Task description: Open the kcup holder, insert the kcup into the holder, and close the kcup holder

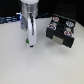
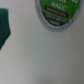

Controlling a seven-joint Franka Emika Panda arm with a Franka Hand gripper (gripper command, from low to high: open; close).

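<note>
Meanwhile, the pincer (image 1: pixel 30 44) is seen lowered to the table (image 1: pixel 40 65), left of the kcup holder (image 1: pixel 61 31), its opening not discernible; the kcup (image 2: pixel 54 12) is seen close below.

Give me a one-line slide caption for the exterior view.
Franka gripper lowered to the white table, with the black kcup holder at the exterior view's right, its drawer open.

The arm (image 1: pixel 28 22) is seen at upper left of the exterior view, reaching down to the table (image 1: pixel 40 65). The holder (image 1: pixel 62 31) is set at upper right, well apart.
</note>
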